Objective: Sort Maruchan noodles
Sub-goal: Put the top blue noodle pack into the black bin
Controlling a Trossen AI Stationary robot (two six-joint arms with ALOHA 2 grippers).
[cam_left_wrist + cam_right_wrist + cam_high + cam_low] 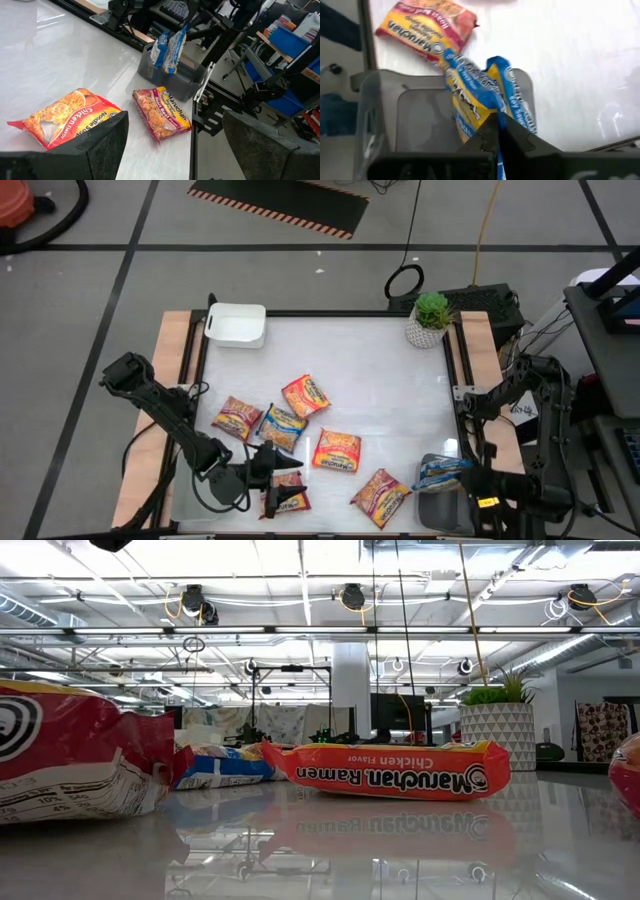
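Note:
Several Maruchan packets lie flat on the white table: dark red (237, 417), blue (283, 427), orange (306, 395), orange (337, 450), dark red (380, 497) and dark red (285, 500). My left gripper (272, 467) is open and hovers high near the table's near edge, beside the near dark red packet. It points toward the orange packet (65, 117) and touches nothing. Two blue packets (470, 95) stand on end in the clear bin (380, 115) at the near right corner. My right gripper (497, 132) is over that bin, shut. My right gripper comes from above at the blue packets (440, 470) standing in the clear bin. A thin blue strip (500, 162) shows between its shut fingers, so it seems pinched on a packet's upper edge. The fingers hide the exact spot. The packet stands tilted inside the bin.
A white bin (237, 325) sits at the far left corner and a potted plant (430, 318) at the far right corner. The clear bin (445, 505) is at the near right corner. The far middle of the table is bare. Wooden rails (172, 380) border the sides.

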